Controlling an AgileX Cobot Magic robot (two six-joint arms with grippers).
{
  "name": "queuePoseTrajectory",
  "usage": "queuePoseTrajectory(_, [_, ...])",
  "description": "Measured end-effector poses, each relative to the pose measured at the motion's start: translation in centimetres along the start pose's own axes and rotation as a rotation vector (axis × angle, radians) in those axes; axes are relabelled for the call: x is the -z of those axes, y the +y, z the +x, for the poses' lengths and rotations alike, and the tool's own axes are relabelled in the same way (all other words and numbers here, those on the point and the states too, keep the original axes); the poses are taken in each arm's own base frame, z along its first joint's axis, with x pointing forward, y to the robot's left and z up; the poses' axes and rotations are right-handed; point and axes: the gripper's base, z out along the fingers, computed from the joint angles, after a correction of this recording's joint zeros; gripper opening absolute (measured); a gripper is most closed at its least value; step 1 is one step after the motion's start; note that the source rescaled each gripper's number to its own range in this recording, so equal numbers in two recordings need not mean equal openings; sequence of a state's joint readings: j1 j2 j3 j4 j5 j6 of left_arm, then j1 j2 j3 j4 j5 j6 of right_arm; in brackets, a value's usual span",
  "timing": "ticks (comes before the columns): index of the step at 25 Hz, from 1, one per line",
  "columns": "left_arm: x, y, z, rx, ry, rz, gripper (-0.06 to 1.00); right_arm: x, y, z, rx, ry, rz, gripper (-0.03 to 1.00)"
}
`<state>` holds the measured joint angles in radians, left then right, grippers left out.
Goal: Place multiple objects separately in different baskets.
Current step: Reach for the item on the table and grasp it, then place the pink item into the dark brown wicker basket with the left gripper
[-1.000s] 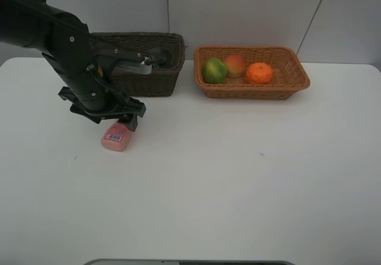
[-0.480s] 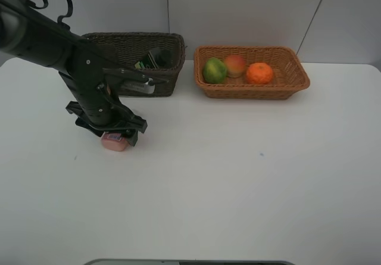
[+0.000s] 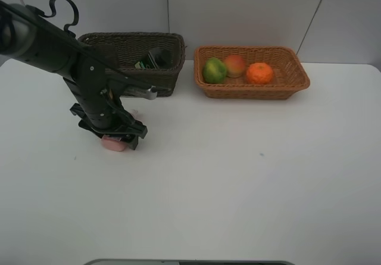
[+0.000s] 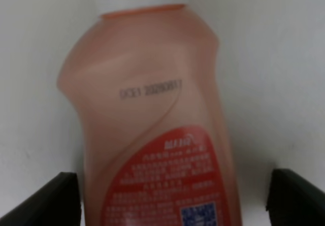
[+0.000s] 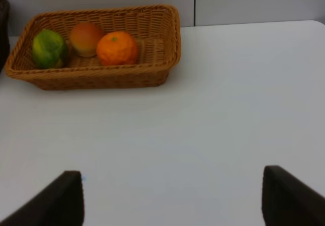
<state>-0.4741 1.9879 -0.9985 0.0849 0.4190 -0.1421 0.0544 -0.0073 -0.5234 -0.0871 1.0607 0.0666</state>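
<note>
Pink bottle point(image 4: 152, 134) is lying on the white worktop point(image 3: 238, 181), the left tool point(image 3: 113, 135) straddling it, spread wide, not yet pinching. Three fruits are sitting in the tan basket point(image 3: 297, 86); the dark green bottle point(image 3: 150, 59) in the brown basket point(image 3: 161, 83). Right tool point(image 5: 170, 205) is idling, empty, partly spread.

Left arm point(image 3: 71, 62) stretched in from the left side, wrist bent steeply down, left gripper point(image 4: 167, 195) low at the table with jaws spread wide, right gripper point(image 5: 170, 198) jaws parted, holding nothing

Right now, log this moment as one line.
left fingers: open, straddling pink bottle | right: open, idle | fruit: in tan basket
</note>
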Motion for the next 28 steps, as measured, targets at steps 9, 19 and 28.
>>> queuePoseTrajectory(9, [-0.01, 0.29, -0.03, 0.007, -0.001, -0.001, 0.72, 0.0, 0.0, 0.0, 0.0, 0.0, 0.0, 0.63])
queuePoseTrajectory(19, [-0.01, 0.29, -0.03, 0.007, -0.001, -0.001, 0.72, 0.0, 0.0, 0.0, 0.0, 0.0, 0.0, 0.63])
queuePoseTrajectory(28, [-0.01, 0.29, -0.03, 0.007, -0.001, -0.001, 0.72, 0.0, 0.0, 0.0, 0.0, 0.0, 0.0, 0.63])
